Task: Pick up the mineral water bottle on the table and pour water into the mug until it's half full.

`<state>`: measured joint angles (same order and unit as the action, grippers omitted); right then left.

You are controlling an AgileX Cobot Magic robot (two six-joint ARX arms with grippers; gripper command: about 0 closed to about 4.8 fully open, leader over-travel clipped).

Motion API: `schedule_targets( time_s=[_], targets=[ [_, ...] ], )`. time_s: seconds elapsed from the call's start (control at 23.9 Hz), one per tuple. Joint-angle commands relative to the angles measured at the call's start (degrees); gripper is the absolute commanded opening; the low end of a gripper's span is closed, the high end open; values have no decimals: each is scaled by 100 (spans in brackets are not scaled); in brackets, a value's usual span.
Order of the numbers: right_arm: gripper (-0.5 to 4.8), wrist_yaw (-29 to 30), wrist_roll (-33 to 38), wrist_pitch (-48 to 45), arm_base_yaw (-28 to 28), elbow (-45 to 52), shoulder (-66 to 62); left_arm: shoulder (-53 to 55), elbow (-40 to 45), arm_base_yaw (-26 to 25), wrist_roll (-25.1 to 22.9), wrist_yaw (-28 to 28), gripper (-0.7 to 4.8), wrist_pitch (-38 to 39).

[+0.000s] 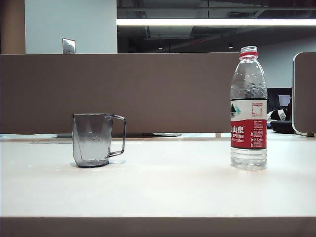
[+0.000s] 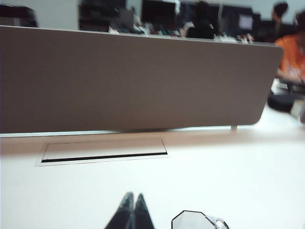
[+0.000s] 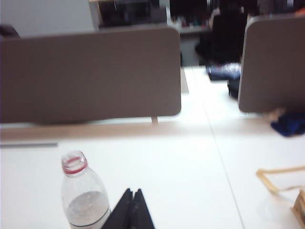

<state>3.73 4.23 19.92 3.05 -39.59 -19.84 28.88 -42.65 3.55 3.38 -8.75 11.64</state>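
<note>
Mineral water bottle (image 1: pixel 248 108) stands upright, uncapped, on the right of the table (image 1: pixel 163 190); mug (image 1: pixel 92 139) stands upright well apart to the left, handle toward the bottle, apparently empty. Neither arm shows in the exterior view. Left gripper (image 2: pixel 134 197): fingertips pressed together, holding nothing, above the table with the mug rim just beside it in the left wrist view. Right gripper (image 3: pixel 133 193): fingertips likewise pressed together, empty, near the bottle's shoulder in the right wrist view, not touching. Risks, as judged: the right jaws must spread before approach; a shut tip would nudge and topple the open bottle, spilling water. The thin plastic may buckle under a hard squeeze and push water out. The light mug may slide if bumped.
</note>
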Motion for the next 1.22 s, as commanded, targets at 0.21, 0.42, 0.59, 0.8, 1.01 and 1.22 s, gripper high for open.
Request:
schedule_targets(
  time_s=[0.21, 0.42, 0.59, 0.8, 1.01, 1.22],
  targets=[
    [-5, 1104, -20, 216, -116, -280, -1561, 1528, -1307, 1005, -682, -116, -5, 964],
    [-5, 1143, -20, 470, -369, -258, -2339, 1888, -1672, 1519, -787, -201, -5, 1569],
    [192, 1137, -28, 304, -579, -59, -2723, 1888, -1674, 1663, -787, -203, -5, 1506],
    [479, 1165, -271, -245, -979, 295, -3169, 1888, -1676, 1851, -787, -205, -5, 1434],
    [479, 1095, -326, -2227, -1008, 1027, -3853, 1888, -1676, 1864, -787, -201, -5, 1443],
    [479, 1104, -323, -4308, -1008, 1471, -4905, 1888, -1676, 1862, -789, -197, -5, 1438]
  ],
)
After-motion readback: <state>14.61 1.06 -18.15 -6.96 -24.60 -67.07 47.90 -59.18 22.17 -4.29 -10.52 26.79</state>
